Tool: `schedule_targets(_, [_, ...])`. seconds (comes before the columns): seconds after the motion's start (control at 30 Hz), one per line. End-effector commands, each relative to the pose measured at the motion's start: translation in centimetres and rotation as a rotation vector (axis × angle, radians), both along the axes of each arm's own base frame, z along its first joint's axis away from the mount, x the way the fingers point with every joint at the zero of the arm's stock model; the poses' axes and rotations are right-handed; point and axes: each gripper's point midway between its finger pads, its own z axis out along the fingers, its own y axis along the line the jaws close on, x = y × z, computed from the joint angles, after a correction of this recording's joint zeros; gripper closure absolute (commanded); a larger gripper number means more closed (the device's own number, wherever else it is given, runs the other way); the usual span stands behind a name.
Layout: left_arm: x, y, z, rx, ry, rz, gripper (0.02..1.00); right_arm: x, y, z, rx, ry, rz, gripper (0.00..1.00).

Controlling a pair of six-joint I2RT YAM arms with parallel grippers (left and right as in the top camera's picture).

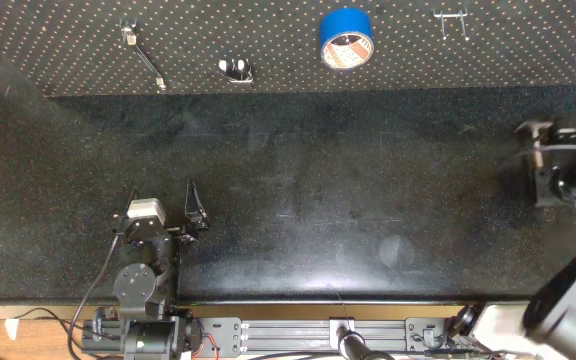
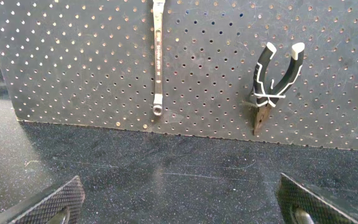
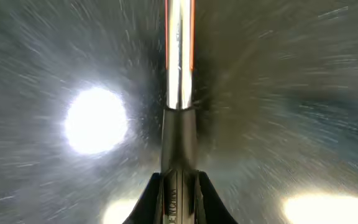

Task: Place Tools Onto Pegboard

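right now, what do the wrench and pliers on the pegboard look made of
The wrench looks like bare polished steel: silvery, with a bright glint along it. The pliers show a dark, dull metal nose; their handles wear a black-and-white sleeve, probably rubber or plastic.

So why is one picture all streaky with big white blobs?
Right wrist view: glare makes white blobs on the shiny table, which looks streaky around the metal tool; left wrist view: crisp, evenly lit pegboard; top view: only faint sheen on the table.
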Motion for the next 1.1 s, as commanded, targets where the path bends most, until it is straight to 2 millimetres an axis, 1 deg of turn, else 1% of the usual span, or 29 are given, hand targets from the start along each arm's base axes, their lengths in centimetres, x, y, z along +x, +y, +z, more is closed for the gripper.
schedule_targets(0.03, [0.0, -0.3, -0.1, 0.002, 0.001, -0.014, 0.023, 2.3, 3.7, 12.4, -0.022, -0.422, -0.11, 0.925])
schedule_targets(0.07, [0.0, -0.3, -0.1, 0.002, 0.001, -0.014, 0.02, 2.5, 5.2, 14.1, -0.016, -0.481, -0.101, 0.925])
schedule_targets(0.13, [0.0, -0.3, -0.1, 0.002, 0.001, -0.014, 0.023, 3.0, 8.8, 17.0, 0.011, -0.584, -0.047, 0.928])
schedule_targets(0.2, [0.0, -0.3, -0.1, 0.002, 0.001, -0.014, 0.023, 3.5, 13.0, 20.0, 0.057, -0.7, 0.035, 0.925])
schedule_targets(0.27, [0.0, -0.3, -0.1, 0.002, 0.001, -0.014, 0.023, 3.6, 16.4, 22.7, 0.096, -0.803, 0.121, 0.925])
schedule_targets(0.3, [0.0, -0.3, -0.1, 0.002, 0.001, -0.014, 0.023, 3.5, 17.6, 23.7, 0.109, -0.843, 0.153, 0.925])
schedule_targets(0.33, [0.0, -0.3, -0.1, 0.002, 0.001, -0.014, 0.023, 3.6, 18.2, 24.2, 0.118, -0.861, 0.162, 0.928])
schedule_targets(0.37, [0.0, -0.3, -0.1, 0.002, 0.001, -0.014, 0.023, 3.7, 18.6, 24.1, 0.123, -0.858, 0.17, 0.925])
schedule_targets(0.47, [0.0, -0.3, -0.1, 0.002, 0.001, -0.014, 0.023, 4.7, 19.2, 22.4, 0.137, -0.797, 0.184, 0.925])
schedule_targets(0.67, [0.0, -0.3, -0.1, 0.002, 0.001, -0.014, 0.023, 7.2, 19.5, 17.9, 0.152, -0.658, 0.185, 0.928])
schedule_targets(0.77, [0.0, -0.3, -0.1, 0.002, 0.001, -0.014, 0.023, 8.8, 20.1, 16.9, 0.146, -0.651, 0.22, 0.923])
schedule_targets(0.9, [0.0, -0.3, -0.1, 0.002, 0.001, -0.014, 0.023, 9.9, 20.5, 15.7, 0.151, -0.631, 0.228, 0.925])
schedule_targets(1.1, [0.0, -0.3, -0.1, 0.002, 0.001, -0.014, 0.023, 10.7, 20.0, 13.8, 0.132, -0.583, 0.209, 0.928])
